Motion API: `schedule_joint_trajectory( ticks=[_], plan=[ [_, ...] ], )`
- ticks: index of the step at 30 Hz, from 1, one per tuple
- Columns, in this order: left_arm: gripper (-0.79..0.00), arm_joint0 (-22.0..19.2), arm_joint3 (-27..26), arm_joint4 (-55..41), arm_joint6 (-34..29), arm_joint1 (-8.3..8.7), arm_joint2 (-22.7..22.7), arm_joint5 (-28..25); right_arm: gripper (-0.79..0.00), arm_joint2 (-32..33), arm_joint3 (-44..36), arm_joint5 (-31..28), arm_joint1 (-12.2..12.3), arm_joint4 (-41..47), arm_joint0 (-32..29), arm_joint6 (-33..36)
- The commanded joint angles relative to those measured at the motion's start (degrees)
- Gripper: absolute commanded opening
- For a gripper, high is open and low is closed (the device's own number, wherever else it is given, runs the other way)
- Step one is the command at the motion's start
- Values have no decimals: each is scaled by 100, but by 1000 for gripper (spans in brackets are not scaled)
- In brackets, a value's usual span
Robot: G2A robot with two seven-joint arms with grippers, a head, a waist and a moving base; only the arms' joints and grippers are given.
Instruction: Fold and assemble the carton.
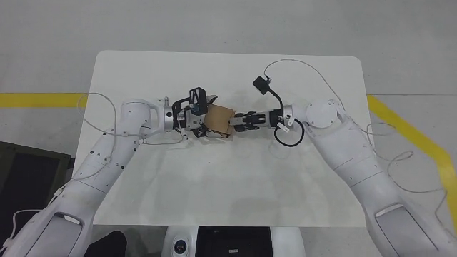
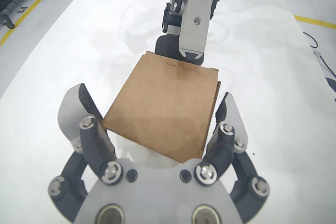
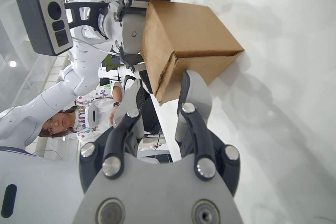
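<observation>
LEFT TO RIGHT: The left gripper [image 2: 152, 90] has its fingers [image 2: 76, 104] spread to the width of a small brown cardboard carton [image 2: 162, 104]. The black pads lie against the carton's two side walls, so the box appears clamped between them, with its near end set back toward the palm. The carton sits about midway across the white rectangular table [image 1: 228, 200], held in the air above the surface. Its length runs straight out from the left fingers toward the opposite arm. At that far end the right gripper [image 3: 162, 78] meets it head-on. Its fingers [image 3: 195, 88] are parted to a middling gap, one above the top panel and the other lying against the end face. The carton's top end edge sits in the gap between them, and nothing shows them pinching the board. Each gripper is at one end of the carton, and the right one is at the unfinished end, where the seam between end flap and top panel gapes. The next move likely hinges on this line-up. The flap lies just ahead of the right fingers along the carton's length, so a push there would run straight into the left gripper, which is well placed to brace.
</observation>
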Motion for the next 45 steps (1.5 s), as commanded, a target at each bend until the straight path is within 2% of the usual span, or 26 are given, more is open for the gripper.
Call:
schedule_joint_trajectory(
  ticks=[1,2,3,4,5,16,45],
  plan=[
    [0,-1,4,-12,-8,2,-10,-2,-551,102,-33,-9,39,6,-67,10],
    [0,1,7,-18,-10,2,-15,0,-576,152,-56,-7,60,-4,-105,8],
    [0,2,8,-22,-11,3,-19,1,-634,198,-85,1,80,-25,-143,3],
    [0,4,10,-27,-12,4,-24,4,-727,242,-120,17,99,-38,-182,5],
    [0,5,8,-28,-14,5,-28,2,-785,278,-160,36,117,-59,-219,10],
    [0,37,-18,-85,-50,15,-78,25,-785,172,-344,151,132,-224,-386,109],
    [0,94,-48,-280,-251,29,-166,2,-785,-496,590,-503,-272,162,220,93]
  ],
)
